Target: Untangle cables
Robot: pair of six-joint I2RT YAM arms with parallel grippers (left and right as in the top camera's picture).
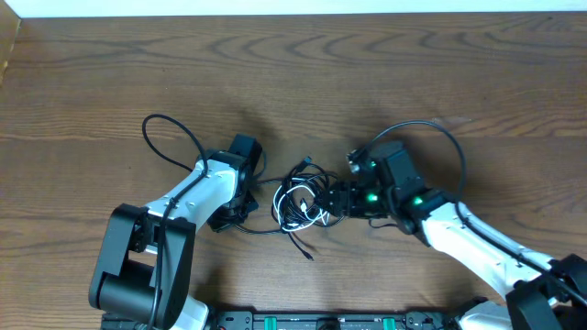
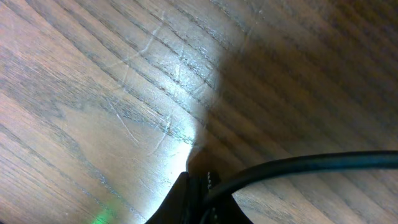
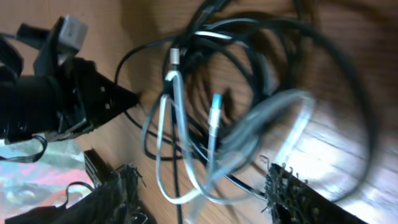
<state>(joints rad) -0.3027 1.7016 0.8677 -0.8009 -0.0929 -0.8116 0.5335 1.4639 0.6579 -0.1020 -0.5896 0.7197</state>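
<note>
Toothed black fingers (image 3: 289, 193) of the right claw (image 3: 202, 196) sit closest in the right wrist view. They stand apart with nothing pinched, and loops of the cables (image 1: 303, 203) lie between and just ahead of them. The bundle rests on the bench (image 1: 385, 73) between the two claws. It touches the right claw's tips and lies near the left claw (image 2: 198, 199), which is closed. A black cord (image 2: 311, 163) runs out from the left claw's tip toward the bundle; it looks pinched there, though I cannot tell for certain. My judgement is that the step in hand is picking one strand out of the heap. The white cable (image 3: 213, 134) is the best candidate, since it stands out against the black ones and bends into an open loop right between the fingers. To do this well, the right claw should close on that white strand alone, low on the loop and clear of the black strands crossing beside it, because a grip on two cords would only drag the whole knot along. The pull should then go away from the left claw, slowly, with the left claw acting as an anchor. If the bundle slides as one lump instead of loosening, it is better to let go and choose a freer end, such as a plug lying at the bundle's edge.
</note>
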